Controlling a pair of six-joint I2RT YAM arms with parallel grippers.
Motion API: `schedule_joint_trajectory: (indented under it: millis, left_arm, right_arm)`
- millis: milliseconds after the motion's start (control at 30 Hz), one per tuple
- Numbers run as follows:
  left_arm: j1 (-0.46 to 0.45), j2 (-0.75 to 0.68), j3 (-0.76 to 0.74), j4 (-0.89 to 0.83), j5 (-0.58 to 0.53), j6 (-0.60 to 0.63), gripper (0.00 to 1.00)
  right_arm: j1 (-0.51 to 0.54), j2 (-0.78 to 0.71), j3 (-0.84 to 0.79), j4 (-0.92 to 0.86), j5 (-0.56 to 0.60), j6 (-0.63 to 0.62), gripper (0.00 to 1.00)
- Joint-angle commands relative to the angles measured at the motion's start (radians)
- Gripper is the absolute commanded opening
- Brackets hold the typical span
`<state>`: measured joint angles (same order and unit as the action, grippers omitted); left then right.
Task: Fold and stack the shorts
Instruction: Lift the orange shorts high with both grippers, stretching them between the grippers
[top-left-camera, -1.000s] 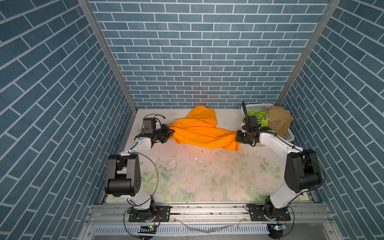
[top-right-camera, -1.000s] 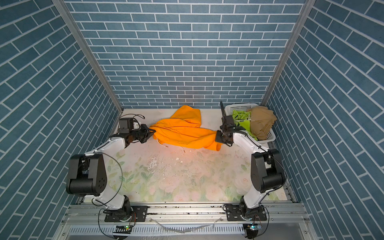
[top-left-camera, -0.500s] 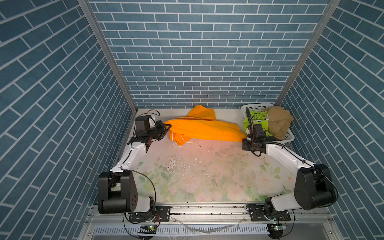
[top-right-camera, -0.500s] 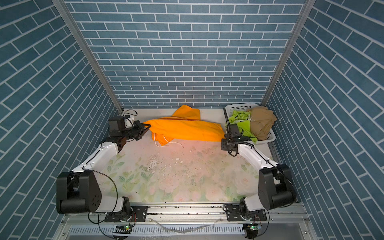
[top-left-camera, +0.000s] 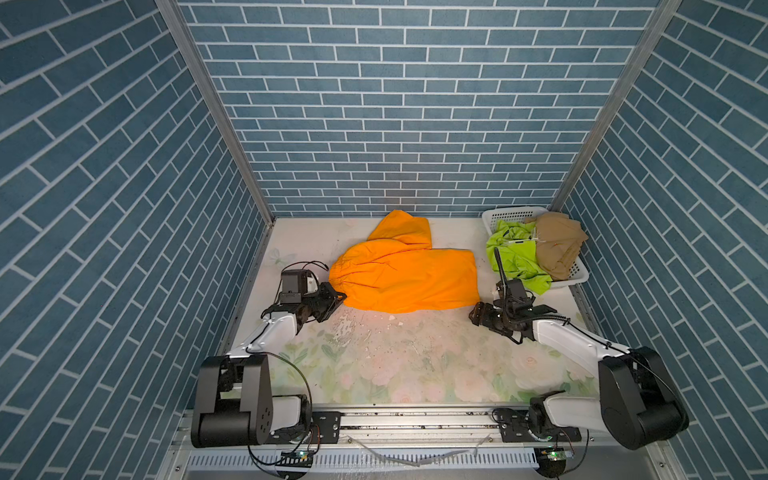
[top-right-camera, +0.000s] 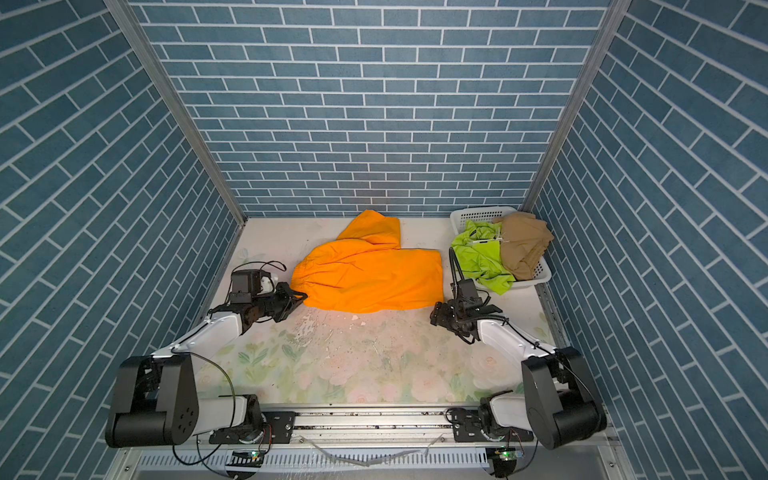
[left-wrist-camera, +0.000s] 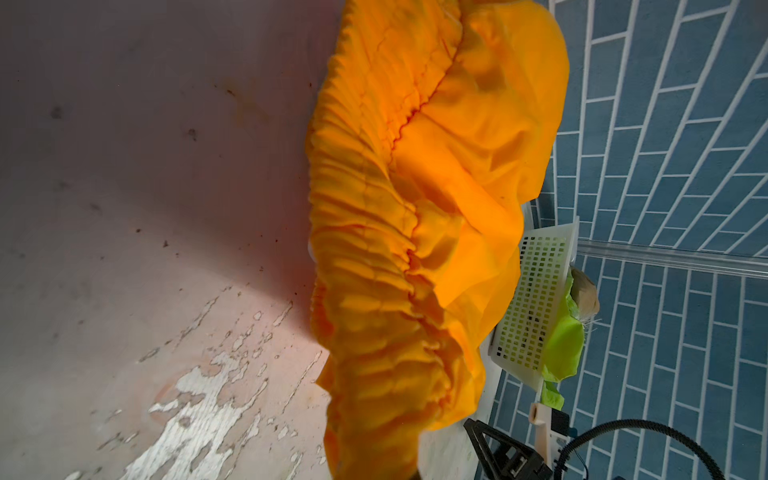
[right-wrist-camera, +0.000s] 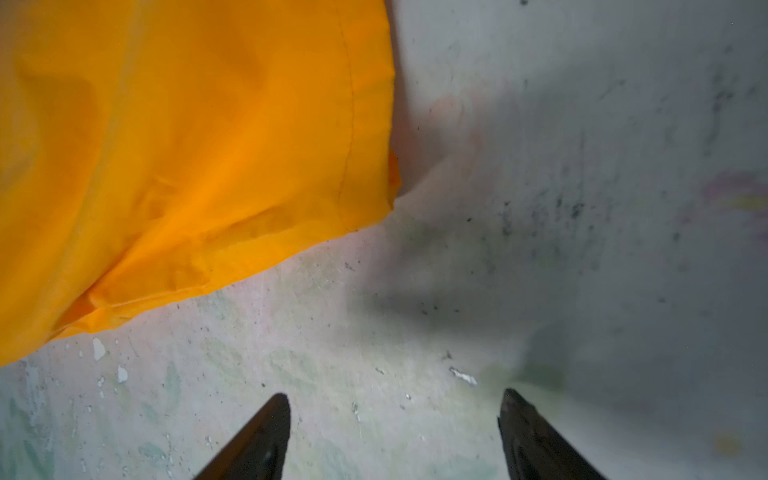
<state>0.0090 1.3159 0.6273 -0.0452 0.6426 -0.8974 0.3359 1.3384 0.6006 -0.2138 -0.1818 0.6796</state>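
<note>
At 12 o'clock on the mat (top-left-camera: 395, 361) lie the orange shorts (top-left-camera: 407, 274). Your left gripper (top-left-camera: 340, 296) pinches their waistband at 8 o'clock; your right gripper (top-left-camera: 473, 315), spread, sits clear at 4. The basket (top-left-camera: 509, 212) with green shorts (top-left-camera: 515, 259) and tan shorts (top-left-camera: 559, 245) stands at 2 o'clock; 6 is open.

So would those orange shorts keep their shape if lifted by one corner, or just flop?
Probably flop: the orange shorts lie in soft folds and wrinkles. Likely light, since the cloth looks thin. The gathered waistband seems bunchy, so it may give an easier pinch.
</note>
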Motion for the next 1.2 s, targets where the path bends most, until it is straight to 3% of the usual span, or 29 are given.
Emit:
schedule_joint_trajectory:
  millis: [0,267,367,467,533,600,733,900,1167]
  left_arm:
    - [-0.024,0.005,0.019,0.008,-0.015,0.016,0.0]
    - [-0.042,-0.009,0.016,-0.004,-0.024,0.021,0.0]
    - [-0.042,-0.01,0.012,-0.005,-0.024,0.025,0.0]
    - [-0.041,-0.011,0.013,-0.007,-0.027,0.025,0.0]
    - [-0.042,-0.009,0.022,-0.012,-0.026,0.026,0.0]
    - [-0.041,-0.007,0.04,-0.023,-0.026,0.026,0.0]
    - [-0.032,0.006,0.147,-0.089,-0.027,0.043,0.0]
    - [-0.011,0.042,0.413,-0.255,-0.048,0.089,0.0]
    - [0.021,0.18,0.891,-0.522,-0.126,0.155,0.0]
  right_arm:
    - [0.0,0.072,-0.013,0.205,-0.065,0.175,0.81]
    - [-0.004,0.244,0.012,0.409,-0.033,0.313,0.81]
    - [-0.008,0.299,0.008,0.488,-0.037,0.355,0.73]
    - [-0.009,0.331,0.008,0.545,-0.041,0.372,0.51]
    - [-0.014,0.334,0.02,0.555,-0.044,0.369,0.21]
    - [-0.025,0.311,0.047,0.521,-0.042,0.346,0.02]
    - [-0.058,0.195,0.167,0.332,-0.018,0.253,0.0]
    - [-0.123,0.065,0.469,0.016,0.043,0.081,0.0]
    - [-0.283,0.134,0.901,-0.201,-0.091,0.035,0.0]
